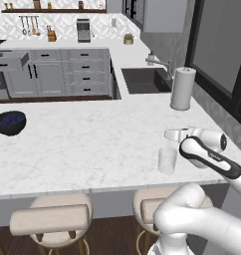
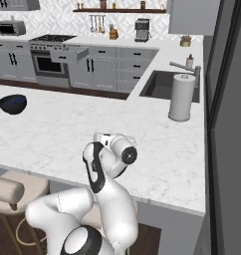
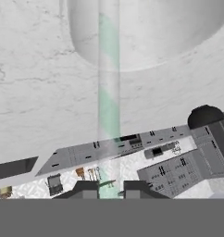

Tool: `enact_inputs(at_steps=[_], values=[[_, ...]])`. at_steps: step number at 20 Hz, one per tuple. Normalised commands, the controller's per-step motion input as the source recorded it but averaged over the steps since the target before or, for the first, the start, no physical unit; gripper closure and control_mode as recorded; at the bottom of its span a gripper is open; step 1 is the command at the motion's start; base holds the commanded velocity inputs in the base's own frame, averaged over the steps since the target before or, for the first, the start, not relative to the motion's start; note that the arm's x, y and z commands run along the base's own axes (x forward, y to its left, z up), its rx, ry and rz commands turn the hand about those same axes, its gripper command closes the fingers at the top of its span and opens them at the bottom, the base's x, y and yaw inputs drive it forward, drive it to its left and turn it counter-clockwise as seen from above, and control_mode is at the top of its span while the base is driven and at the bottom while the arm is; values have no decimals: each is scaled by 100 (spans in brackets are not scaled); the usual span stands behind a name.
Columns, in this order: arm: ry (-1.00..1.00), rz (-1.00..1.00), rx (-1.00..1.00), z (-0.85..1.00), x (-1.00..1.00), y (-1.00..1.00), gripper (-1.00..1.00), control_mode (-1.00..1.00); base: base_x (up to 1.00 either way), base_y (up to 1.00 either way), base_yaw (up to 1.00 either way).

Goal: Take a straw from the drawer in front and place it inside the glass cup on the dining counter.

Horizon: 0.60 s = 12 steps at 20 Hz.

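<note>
A green-and-white striped straw (image 3: 108, 92) runs up from between my fingertips, and my gripper (image 3: 109, 189) is shut on it. Its far end crosses the glass cup (image 3: 146, 32); whether it is inside the cup I cannot tell. In the left base view the clear glass cup (image 1: 167, 160) stands on the dining counter (image 1: 92, 149) near its right end, with my gripper (image 1: 169, 134) just above it. The arm hides the cup in the right base view, where the hand (image 2: 105, 138) hovers over the dining counter (image 2: 53, 129). The drawer (image 1: 10, 61) (image 2: 70, 54) stands pulled out in the far cabinets.
A white paper-towel roll (image 1: 183, 88) (image 2: 182, 97) stands behind the cup beside the sink (image 1: 145, 80). A dark blue bowl (image 1: 9, 122) (image 2: 13, 104) sits at the counter's left. Two stools (image 1: 50, 219) are tucked under the near edge.
</note>
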Motion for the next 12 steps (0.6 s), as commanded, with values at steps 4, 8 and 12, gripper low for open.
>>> enact_inputs(at_steps=[4, 8, 12], values=[[-5, 0, -4, -12, -2, 0, 100, -100, 0, 0, 0], [-13, 1, -1, -11, -59, 0, 100, -100, 0, 0, 0], [-3, 0, -3, -9, -17, 0, 100, -100, 0, 0, 0]])
